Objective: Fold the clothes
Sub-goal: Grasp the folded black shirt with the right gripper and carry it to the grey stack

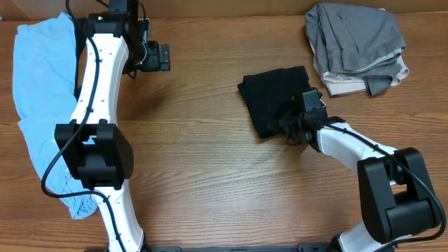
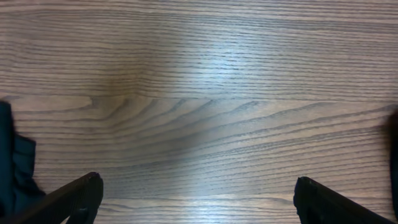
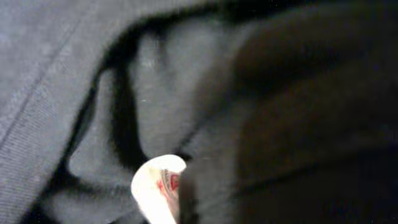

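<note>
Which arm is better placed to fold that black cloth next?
Right. The right fingers rest on the squarish black cloth; the left fingers hover open over bare wooden table, well away.

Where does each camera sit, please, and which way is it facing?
Overhead: above the table, looking straight down at the left gripper, right gripper, black garment, blue cloth and grey pile.
Left wrist: looks onto bare wood; its open fingertips show at the lower corners.
Right wrist: pressed close to the black garment and a white tag; own fingers unclear.
Shared: overhead and right wrist both show the black garment.
</note>
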You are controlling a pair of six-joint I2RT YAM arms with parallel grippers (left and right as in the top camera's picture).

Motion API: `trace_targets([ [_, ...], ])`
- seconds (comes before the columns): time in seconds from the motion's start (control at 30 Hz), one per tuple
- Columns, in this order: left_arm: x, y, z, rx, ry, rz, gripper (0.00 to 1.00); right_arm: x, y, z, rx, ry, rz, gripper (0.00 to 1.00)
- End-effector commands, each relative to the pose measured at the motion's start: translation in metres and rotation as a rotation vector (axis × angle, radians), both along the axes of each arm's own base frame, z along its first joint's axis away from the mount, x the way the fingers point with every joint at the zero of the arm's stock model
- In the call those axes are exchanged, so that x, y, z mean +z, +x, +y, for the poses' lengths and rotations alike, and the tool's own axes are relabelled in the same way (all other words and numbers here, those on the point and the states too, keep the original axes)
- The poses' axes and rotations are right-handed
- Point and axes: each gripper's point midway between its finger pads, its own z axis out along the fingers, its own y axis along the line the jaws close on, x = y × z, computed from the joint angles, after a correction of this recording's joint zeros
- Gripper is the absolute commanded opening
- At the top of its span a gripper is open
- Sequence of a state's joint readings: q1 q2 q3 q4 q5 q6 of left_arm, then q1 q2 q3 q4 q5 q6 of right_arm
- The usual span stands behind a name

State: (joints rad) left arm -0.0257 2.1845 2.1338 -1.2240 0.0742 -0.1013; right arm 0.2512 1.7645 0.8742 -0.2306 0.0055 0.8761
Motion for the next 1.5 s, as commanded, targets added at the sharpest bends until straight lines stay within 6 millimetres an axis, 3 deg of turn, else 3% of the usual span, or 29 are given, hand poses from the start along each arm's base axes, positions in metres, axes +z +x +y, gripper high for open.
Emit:
trace_targets([
  [0.0,-0.003,-0.001,-0.003,-0.015,0.006,0.006,1.0,-0.01,-0.002,-0.011,0.087,-0.094,0.011,0.04],
  [0.1,-0.003,-0.001,-0.003,-0.015,0.006,0.006,1.0,0.018,0.011,-0.007,0.183,-0.087,-0.065,0.04],
  [0.17,-0.003,0.0,-0.003,-0.015,0.006,0.005,1.0,0.05,0.02,-0.006,0.217,-0.081,-0.133,0.04],
  [0.47,-0.003,0.001,-0.003,-0.015,0.006,0.0,1.0,0.221,0.05,-0.019,0.194,-0.089,-0.499,0.04],
  [0.53,-0.003,0.001,-0.003,-0.015,0.006,-0.002,1.0,0.251,0.055,-0.022,0.197,-0.104,-0.573,0.04],
  [0.73,-0.001,0.006,-0.003,-0.015,0.006,-0.021,1.0,0.321,0.079,-0.059,0.111,-0.199,-0.782,0.04],
  [0.9,0.0,0.009,-0.003,-0.015,0.005,-0.034,1.0,0.343,0.1,-0.102,0.033,-0.28,-0.896,0.04],
  [1.0,0.001,0.012,-0.004,-0.015,0.005,-0.047,1.0,0.342,0.117,-0.129,-0.01,-0.305,-0.938,0.04],
  [1.17,0.002,0.015,-0.003,-0.014,0.004,-0.06,1.0,0.332,0.146,-0.157,-0.026,-0.308,-1.015,0.04],
  [1.3,0.002,0.016,-0.003,-0.014,0.005,-0.064,1.0,0.31,0.167,-0.18,-0.053,-0.325,-1.038,0.04],
  [1.47,0.003,0.018,-0.005,-0.017,0.004,-0.075,1.0,0.256,0.186,-0.199,-0.069,-0.304,-0.963,0.04],
])
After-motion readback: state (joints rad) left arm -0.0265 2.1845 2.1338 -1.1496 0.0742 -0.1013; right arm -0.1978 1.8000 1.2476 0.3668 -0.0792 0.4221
